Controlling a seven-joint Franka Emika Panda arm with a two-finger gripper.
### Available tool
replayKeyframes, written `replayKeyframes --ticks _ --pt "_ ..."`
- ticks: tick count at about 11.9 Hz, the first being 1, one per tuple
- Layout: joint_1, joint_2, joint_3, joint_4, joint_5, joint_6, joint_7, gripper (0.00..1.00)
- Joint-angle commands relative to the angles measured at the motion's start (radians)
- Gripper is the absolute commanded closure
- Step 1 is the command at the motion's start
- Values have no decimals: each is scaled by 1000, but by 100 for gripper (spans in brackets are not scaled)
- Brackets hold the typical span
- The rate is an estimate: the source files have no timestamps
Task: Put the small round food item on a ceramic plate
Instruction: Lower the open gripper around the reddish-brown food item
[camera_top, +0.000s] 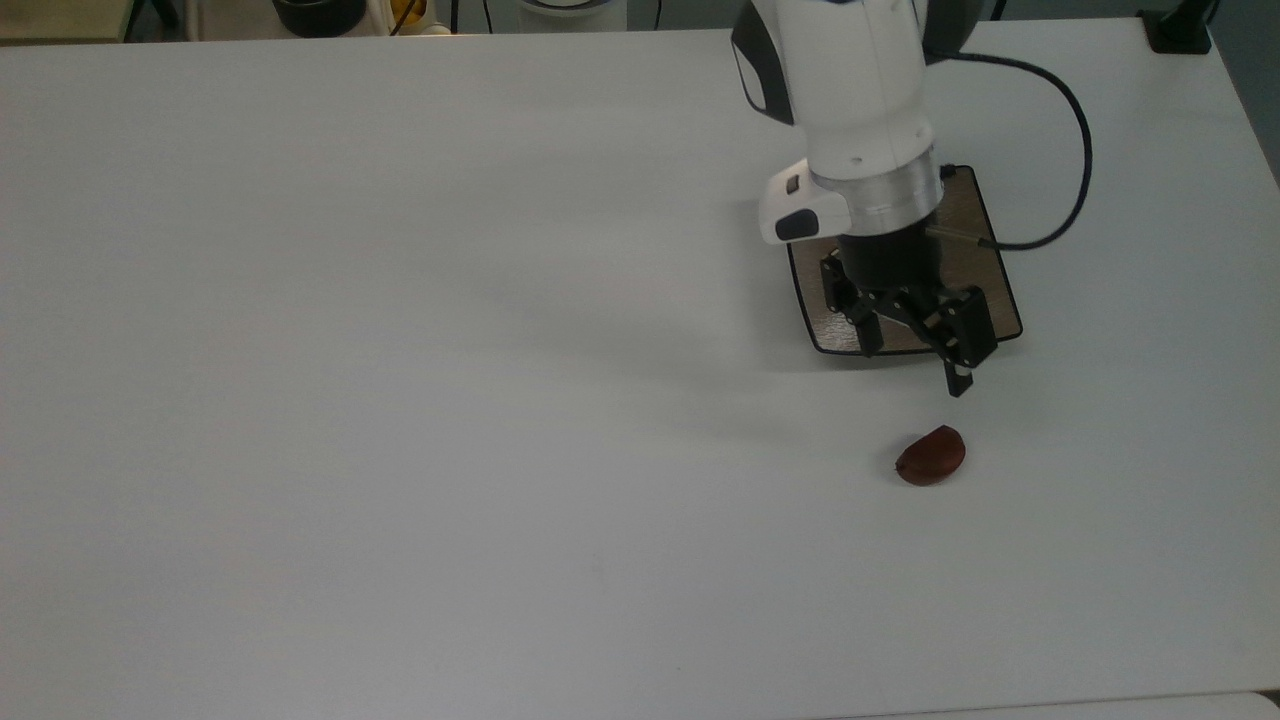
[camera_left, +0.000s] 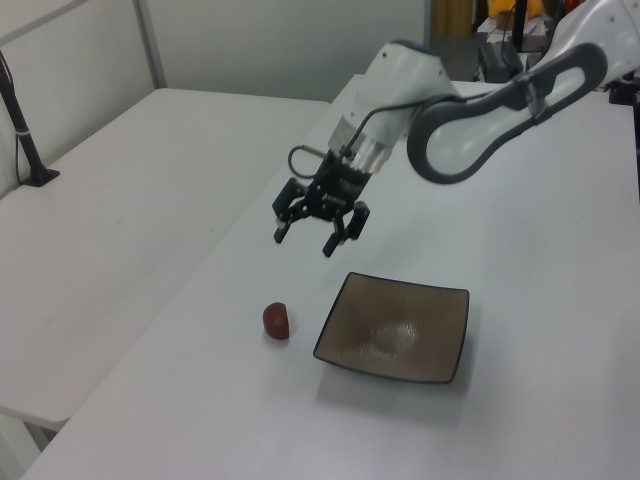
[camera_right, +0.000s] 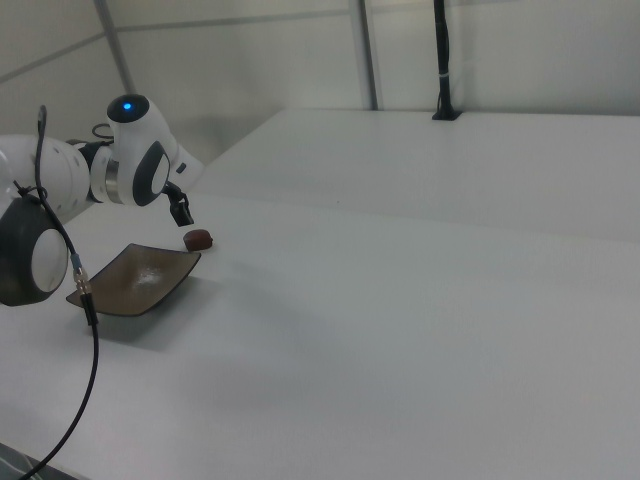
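The small round food item (camera_top: 931, 457) is a dark reddish-brown wedge lying on the white table. It is just off the ceramic plate (camera_top: 1000, 295), toward the top view's bottom. The plate is square and glossy brownish-grey with a black rim, and nothing lies on it (camera_left: 400, 330). My gripper (camera_top: 913, 370) is open and holds nothing. It hangs in the air over the plate's edge nearest the food item. In the left view the gripper (camera_left: 303, 245) hovers above and behind the food item (camera_left: 277, 320). The right view shows one dark finger (camera_right: 183, 211) just above the item (camera_right: 198, 239), beside the plate (camera_right: 140, 280).
A black cable (camera_top: 1070, 150) loops from the wrist over the plate's far side. A second white table (camera_left: 120, 220) with a black post (camera_left: 25, 130) stands beside this one. Dark objects (camera_top: 320, 12) sit beyond the table's far edge.
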Motion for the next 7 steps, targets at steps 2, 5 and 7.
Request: replayKeyframes --ticks 2,5,7 --pt "77 121 -71 129 -7 55 100 0" --pt "126 199 -109 181 -22 106 107 0" --pt "126 227 -109 204 -35 106 107 0"
